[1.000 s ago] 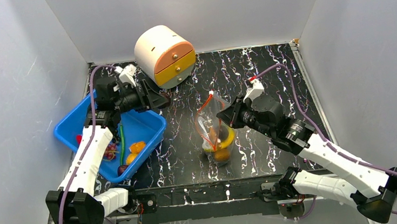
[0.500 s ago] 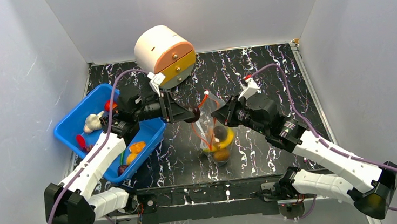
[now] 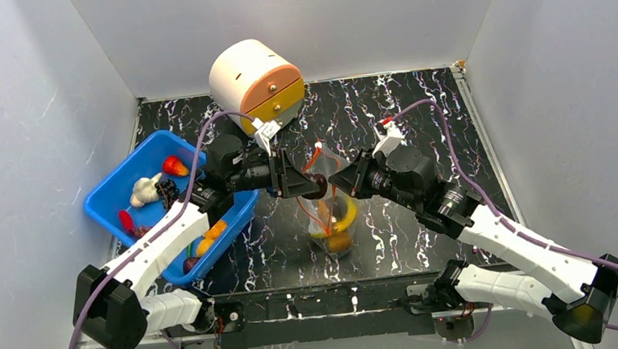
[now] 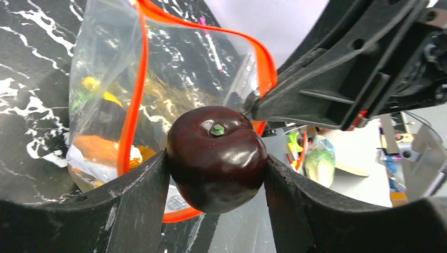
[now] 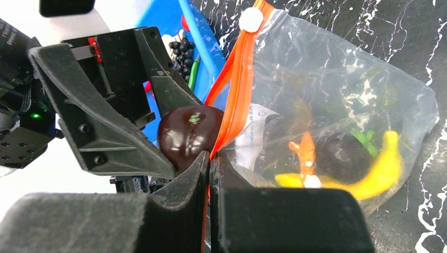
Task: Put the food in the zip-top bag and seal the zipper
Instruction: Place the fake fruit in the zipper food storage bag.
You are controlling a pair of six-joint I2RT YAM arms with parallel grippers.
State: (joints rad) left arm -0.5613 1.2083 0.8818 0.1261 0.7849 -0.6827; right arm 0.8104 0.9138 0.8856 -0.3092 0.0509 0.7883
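Zip-top bag (image 3: pixel 332 220) upright mid-frame on surface (image 3: pixel 350 107) | left gripper (image 4: pixel 216 182) clamping dark red fruit (image 4: pixel 217 153), has swung from blue bin (image 3: pixel 145 155) to bag mouth | right gripper (image 5: pixel 211 176) pinching zipper (image 5: pixel 240 74) open | drop next

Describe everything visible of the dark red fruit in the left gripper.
The dark red fruit is a round, glossy, plastic-looking toy with a dimple and small green stem stub facing the left wrist camera. The left gripper clamps its sides between black fingers, above the table, at the open mouth of the zip-top bag, beside the orange zipper; whether it touches the zipper is unclear.
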